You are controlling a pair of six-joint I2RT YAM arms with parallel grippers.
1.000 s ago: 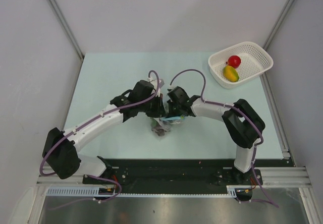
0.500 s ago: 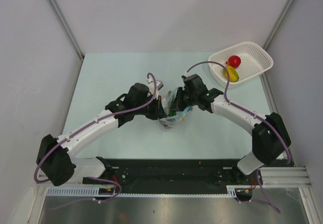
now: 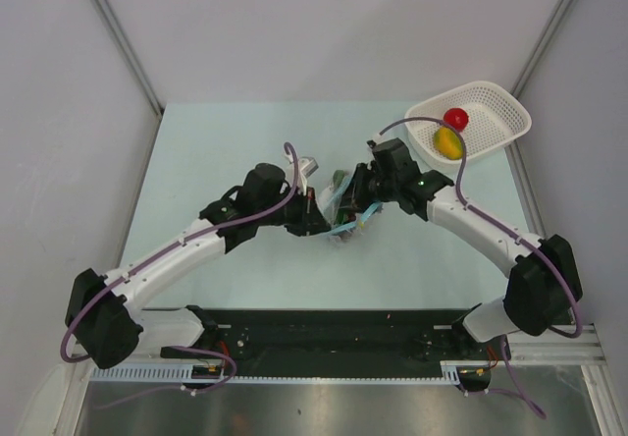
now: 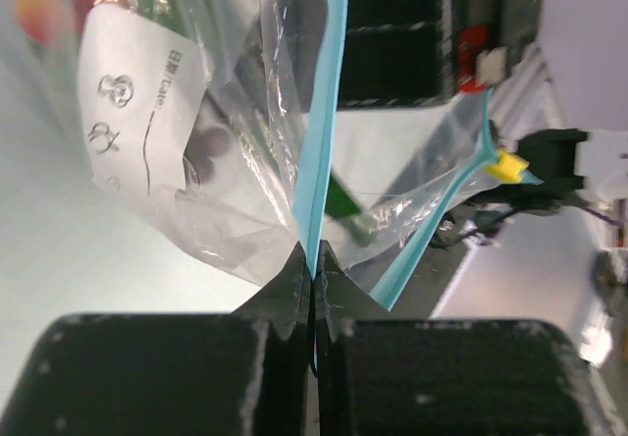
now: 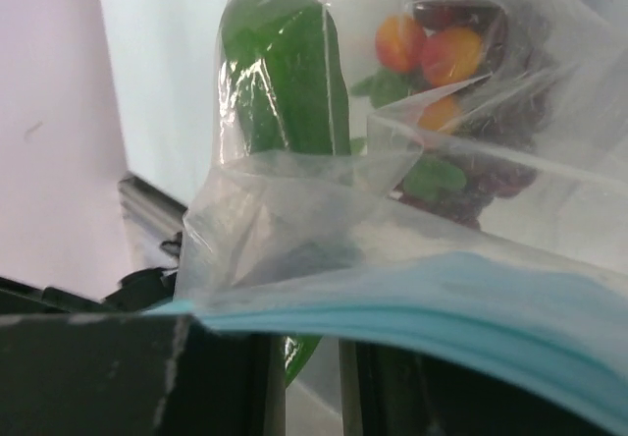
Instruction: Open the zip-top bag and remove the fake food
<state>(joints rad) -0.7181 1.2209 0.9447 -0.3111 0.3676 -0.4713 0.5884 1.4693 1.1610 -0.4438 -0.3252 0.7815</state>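
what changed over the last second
The right gripper rose. The left is clamped on the zip-top bag, the right is slightly open inside it, and the lift spread its mouth open. The basket, apple and mango stayed put.

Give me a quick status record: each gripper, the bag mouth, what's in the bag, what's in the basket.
left gripper: shut on one side of the blue zip strip of the zip-top bag
right gripper: slightly open, inside the bag mouth
bag mouth: strips spread apart, open
in bag: green piece, orange-red pieces, dark purple grapes
basket: red apple, mango
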